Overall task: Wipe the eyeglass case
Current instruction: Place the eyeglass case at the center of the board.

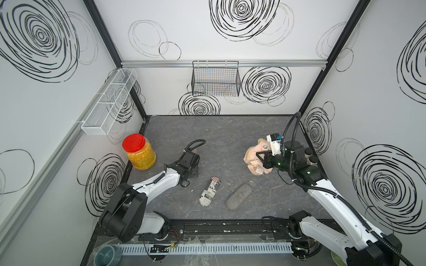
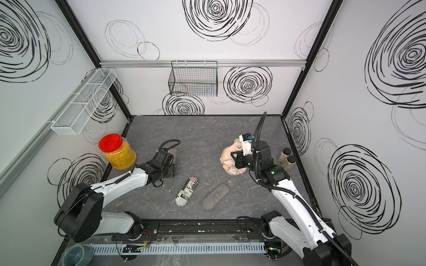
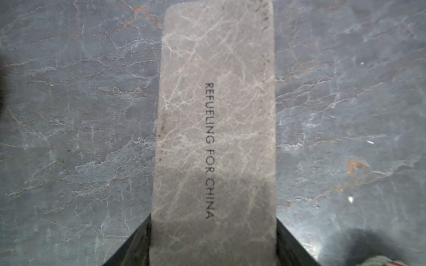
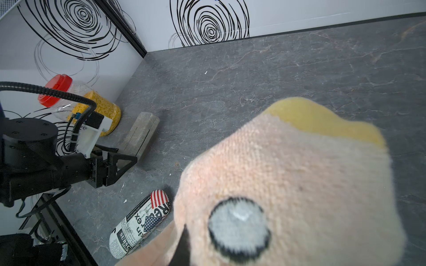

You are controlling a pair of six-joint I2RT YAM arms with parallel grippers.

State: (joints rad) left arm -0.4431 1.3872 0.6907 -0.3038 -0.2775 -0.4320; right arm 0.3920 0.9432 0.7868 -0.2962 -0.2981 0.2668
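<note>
A grey-brown marbled eyeglass case (image 3: 216, 115) printed "REFUELING FOR CHINA" sits left of centre, low over the table. My left gripper (image 3: 213, 230) is shut on its near end, one black finger on each long side. Both top views show only the case's far end (image 1: 195, 150) (image 2: 173, 153) beyond the left gripper (image 1: 193, 169) (image 2: 169, 169). My right gripper (image 1: 259, 161) (image 2: 235, 159) is shut on a pink plush toy with an eye pattern, raised at the right. The toy hides most of its fingers.
A newspaper-print case (image 1: 210, 191) and a grey felt case (image 1: 238, 196) lie near the front centre. A red-lidded jar (image 1: 139, 153) stands by the left wall and two small bottles (image 1: 310, 156) by the right wall. A black wire basket (image 1: 215, 78) hangs on the back wall.
</note>
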